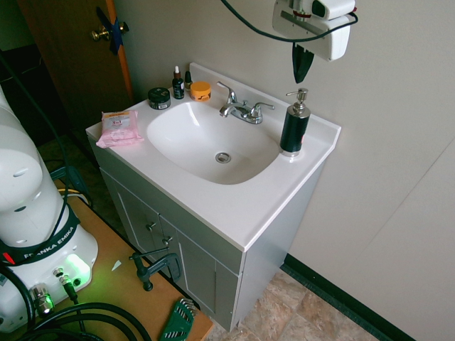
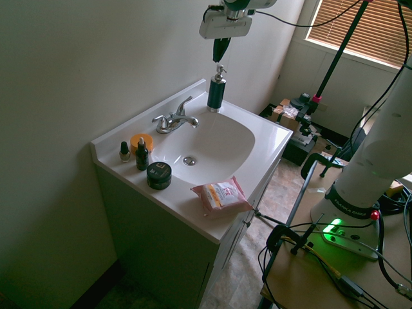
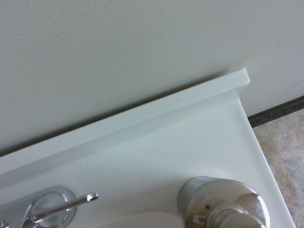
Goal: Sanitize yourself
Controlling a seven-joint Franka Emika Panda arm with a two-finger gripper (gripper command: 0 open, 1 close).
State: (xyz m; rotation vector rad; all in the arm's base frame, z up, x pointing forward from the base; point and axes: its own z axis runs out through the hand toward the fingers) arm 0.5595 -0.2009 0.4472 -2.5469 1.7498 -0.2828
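Pincer: its two dark fingers point(image 1: 302, 64) stand together, tips pointing down; the pincer point(image 1: 299, 80) hangs in the upper right of the first exterior frame, upper middle of the second.
Contact: the first exterior view shows the fingertips apart from the pump bottle point(image 1: 295, 126), above it; in the second they appear near its nozzle.
Robot arm: the robot arm point(image 1: 25, 185) has its base at lower left of the first exterior frame and lower right of the second; its white gripper head point(image 1: 313, 27) is at the top of both.
First exterior view only: brown door point(image 1: 75, 57) with a brass knob point(image 1: 106, 32), upper left; two cabinet knobs point(image 1: 159, 233) are clear, lower left.
Second exterior view only: window blind point(image 2: 360, 29), upper right.
Wrist view: the pump bottle's shiny top, one faucet handle, the table's raised back edge and a patch of floor point(image 3: 284, 147).
Table: one, white, with one basin point(image 1: 217, 145) sunk in it point(image 1: 270, 206).
Faucet: one point(image 1: 245, 110), two handles, at the basin's rear.
Pump bottle: one, upright.
Small bottles: two, a dropper bottle point(image 2: 141, 154) and a shorter bottle point(image 2: 125, 152), both upright.
Jars: two, one dark point(image 2: 159, 175), one orange point(image 2: 141, 141).
Pink packet: one point(image 2: 222, 195), lower middle of the second exterior frame.
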